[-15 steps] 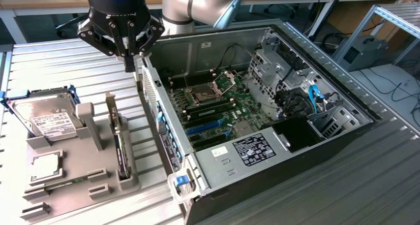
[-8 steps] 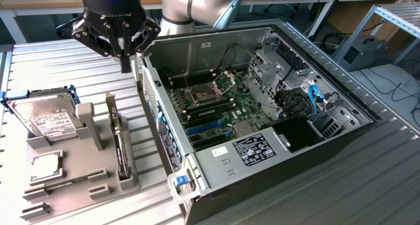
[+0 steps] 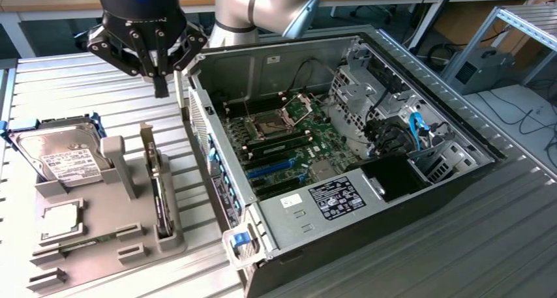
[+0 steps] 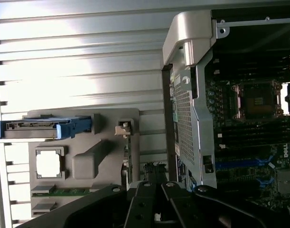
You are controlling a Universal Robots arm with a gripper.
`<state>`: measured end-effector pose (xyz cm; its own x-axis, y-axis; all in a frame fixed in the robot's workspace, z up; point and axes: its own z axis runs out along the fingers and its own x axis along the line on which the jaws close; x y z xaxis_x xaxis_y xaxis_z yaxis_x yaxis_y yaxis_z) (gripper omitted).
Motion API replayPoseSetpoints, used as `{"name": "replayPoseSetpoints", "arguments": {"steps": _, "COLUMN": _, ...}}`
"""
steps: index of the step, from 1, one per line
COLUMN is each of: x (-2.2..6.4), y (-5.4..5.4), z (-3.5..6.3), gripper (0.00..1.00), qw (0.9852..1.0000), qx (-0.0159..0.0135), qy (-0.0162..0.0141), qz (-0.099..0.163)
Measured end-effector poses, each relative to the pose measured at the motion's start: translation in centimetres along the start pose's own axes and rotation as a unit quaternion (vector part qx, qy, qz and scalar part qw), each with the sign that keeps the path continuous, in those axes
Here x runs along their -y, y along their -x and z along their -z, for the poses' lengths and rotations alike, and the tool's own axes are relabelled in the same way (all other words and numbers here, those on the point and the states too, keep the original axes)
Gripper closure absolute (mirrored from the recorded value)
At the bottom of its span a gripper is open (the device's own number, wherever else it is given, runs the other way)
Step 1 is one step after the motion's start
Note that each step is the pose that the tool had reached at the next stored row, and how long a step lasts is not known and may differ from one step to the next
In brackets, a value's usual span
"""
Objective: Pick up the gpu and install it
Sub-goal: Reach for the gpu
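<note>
The gpu (image 3: pixel 158 192) is a thin dark card standing on edge in a slot of the grey holder tray (image 3: pixel 165 246), its silver bracket at the far end. In the wrist view the gpu (image 4: pixel 127 159) shows edge-on beside the tray's raised block. My gripper (image 3: pixel 161 88) hangs above the table just beyond the tray's far end, close to the case wall, with its fingers shut and nothing between them. Its dark fingers (image 4: pixel 144 199) meet in the wrist view, near the gpu's edge. The open computer case (image 3: pixel 218 200) lies at the exterior view's right, motherboard up, with blue slots (image 3: pixel 274 169).
On the same tray sit a silver hard drive (image 3: pixel 59 156) in a blue caddy, a square CPU chip (image 3: pixel 57 220) and a memory stick (image 4: pixel 64 191). The case's perforated side wall (image 4: pixel 185 118) rises right next to the tray. Ribbed metal table (image 3: pixel 78 89) surrounds them.
</note>
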<state>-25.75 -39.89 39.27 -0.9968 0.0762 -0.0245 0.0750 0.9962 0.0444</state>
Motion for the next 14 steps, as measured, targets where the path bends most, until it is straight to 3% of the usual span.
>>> {"name": "replayPoseSetpoints", "arguments": {"steps": 14, "x": 0.32, "y": -0.21, "z": 0.02, "gripper": 0.89, "qw": 1.0, "qx": 0.0, "qy": 0.0, "qz": 0.0}}
